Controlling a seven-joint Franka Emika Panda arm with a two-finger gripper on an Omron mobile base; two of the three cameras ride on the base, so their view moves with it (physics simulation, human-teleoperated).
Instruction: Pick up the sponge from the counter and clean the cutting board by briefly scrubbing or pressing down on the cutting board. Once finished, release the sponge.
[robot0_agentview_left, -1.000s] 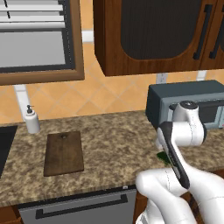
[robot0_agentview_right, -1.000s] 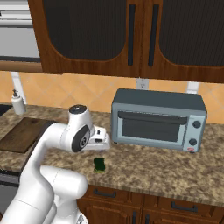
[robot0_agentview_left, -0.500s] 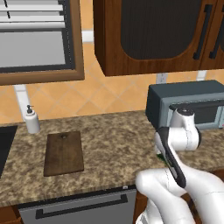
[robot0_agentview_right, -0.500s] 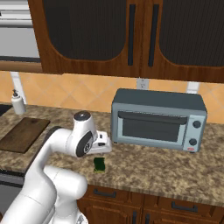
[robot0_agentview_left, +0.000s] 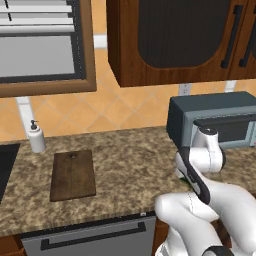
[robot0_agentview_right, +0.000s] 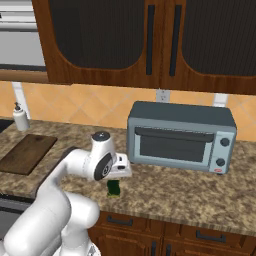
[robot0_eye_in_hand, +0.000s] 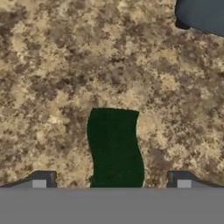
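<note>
Sponge (robot0_eye_in_hand: 115, 146) lies flat on the counter (robot0_eye_in_hand: 57, 78), long axis running between the spread end effector (robot0_eye_in_hand: 111, 179) fingertips.

We see the arm's hand lower than a second ago, dropped close over the sponge (robot0_eye_in_hand: 115, 148) on the counter (robot0_eye_in_hand: 52, 78), the gripper (robot0_eye_in_hand: 111, 179) now above it with jaws spread slightly wider.

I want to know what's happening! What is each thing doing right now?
sponge: lying flat on the counter, not held.
gripper: jaws open wide, above the sponge.
cutting board: flat on the counter, bare.
toaster oven: door shut.
soap bottle: standing upright.
</note>
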